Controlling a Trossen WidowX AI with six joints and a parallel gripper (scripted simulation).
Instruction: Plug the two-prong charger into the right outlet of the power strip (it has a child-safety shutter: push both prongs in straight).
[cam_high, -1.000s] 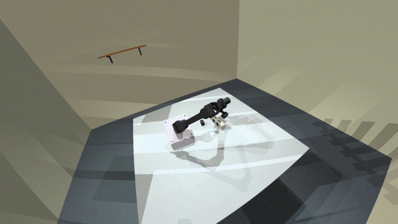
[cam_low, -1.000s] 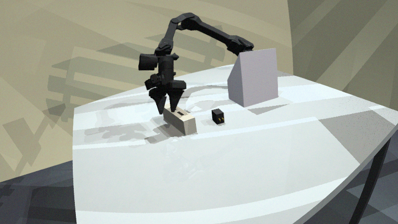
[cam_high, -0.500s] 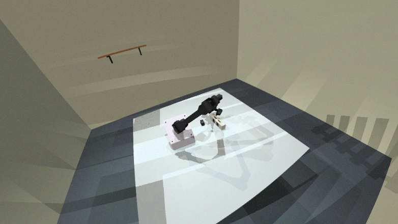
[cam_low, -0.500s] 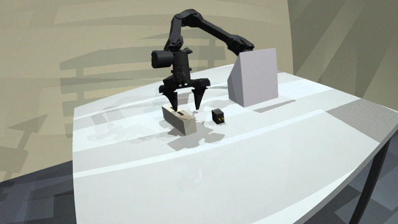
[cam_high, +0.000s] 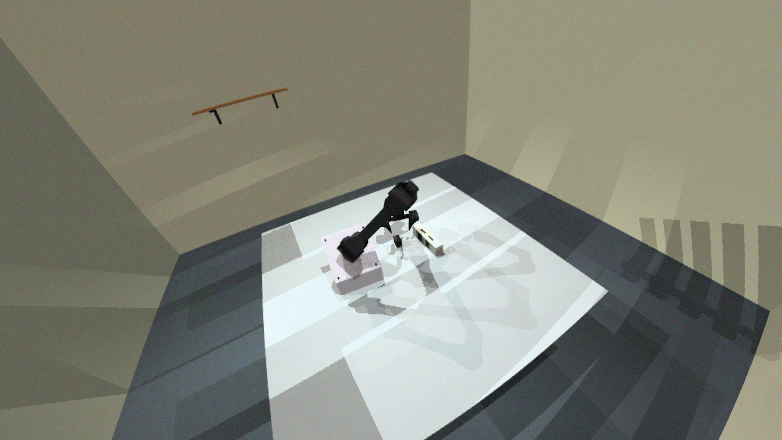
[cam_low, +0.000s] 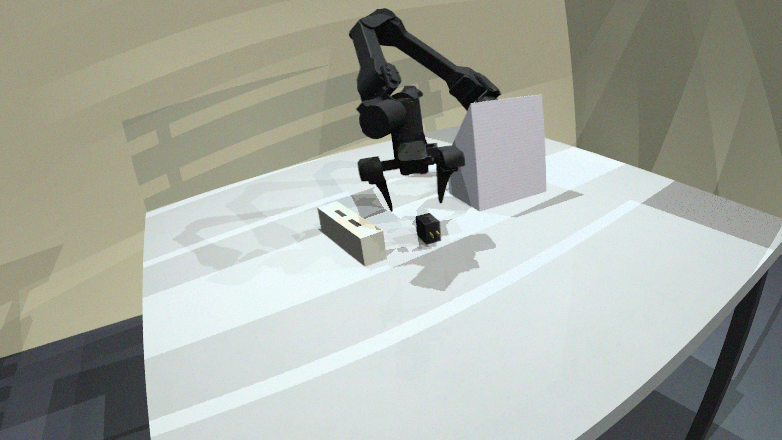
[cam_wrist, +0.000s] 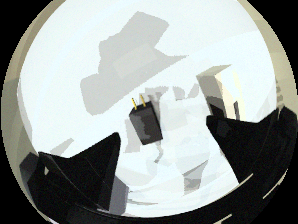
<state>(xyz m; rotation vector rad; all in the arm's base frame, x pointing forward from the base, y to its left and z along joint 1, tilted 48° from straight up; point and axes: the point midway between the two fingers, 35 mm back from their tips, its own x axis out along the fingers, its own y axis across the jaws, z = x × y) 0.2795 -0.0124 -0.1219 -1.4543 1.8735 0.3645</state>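
Pincer (cam_low: 413, 204) hangs wide open, empty, above the charger (cam_low: 428, 228): probably a light, rigid block; grip its flat sides, clear of the prongs (cam_low: 433, 233).

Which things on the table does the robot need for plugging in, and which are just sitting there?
Needed: the black charger lying on its side, the cream power strip, the open gripper hanging above the charger.

Holding up the arm: the big grey block. Just there: the wall shelf.
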